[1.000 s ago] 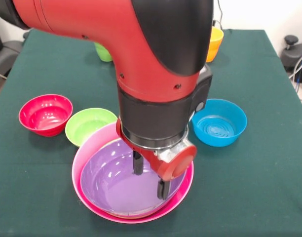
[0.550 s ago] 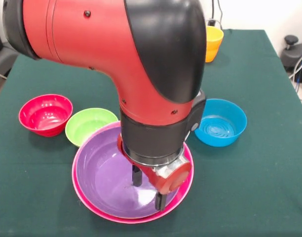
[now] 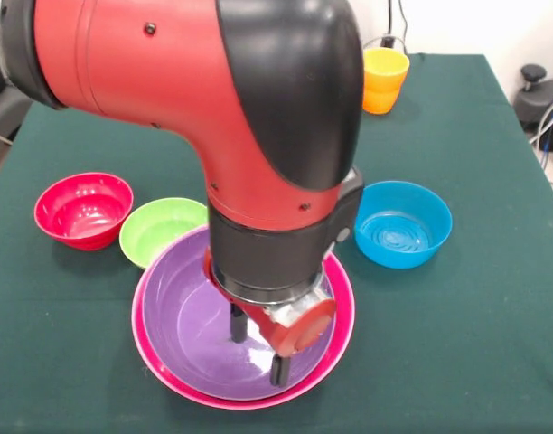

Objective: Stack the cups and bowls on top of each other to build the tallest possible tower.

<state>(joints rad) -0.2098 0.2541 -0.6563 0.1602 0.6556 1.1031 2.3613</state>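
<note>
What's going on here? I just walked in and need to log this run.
The robot arm is reaching down into the purple bowl, which sits nested inside the bigger pink bowl. Its gripper has its jaws apart, one inside the bowl and one near its front rim. A red bowl, a green bowl, a blue bowl and an orange cup stand separately on the table.

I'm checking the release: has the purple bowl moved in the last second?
Yes. The purple bowl, earlier tilted toward the pink bowl's front-right rim, now sits level and centred. The gripper is open inside it.
</note>
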